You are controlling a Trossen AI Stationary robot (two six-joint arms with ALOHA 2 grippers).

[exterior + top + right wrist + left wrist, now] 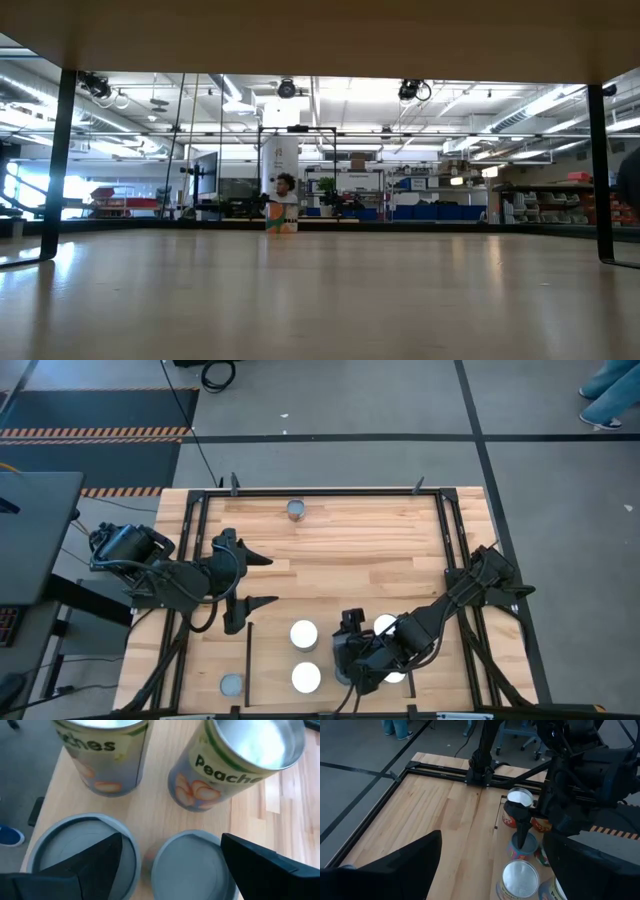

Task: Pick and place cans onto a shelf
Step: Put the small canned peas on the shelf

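Note:
My right gripper [346, 652] hangs open near the table's near edge, tilted down over a cluster of cans. In the right wrist view its fingers stand either side of a grey-topped can [192, 865], above it. A second grey-topped can [80, 852] stands beside that one. Two "Peaches" cans [107, 755] [235, 765] stand upright beyond them. My left gripper [262, 580] waits open at the table's left side, holding nothing. One lone can [296, 510] stands by the far rail and shows in the low view [282, 221]. Another grey-topped can [231, 685] stands at the near left.
The table's light-wood panel [350, 555] is framed by black rails [447, 530] on the far side and at left and right. White-topped cans [304, 633] [306, 678] stand left of my right gripper. A short black strip [248, 660] runs near them. The middle and far right of the panel lie bare.

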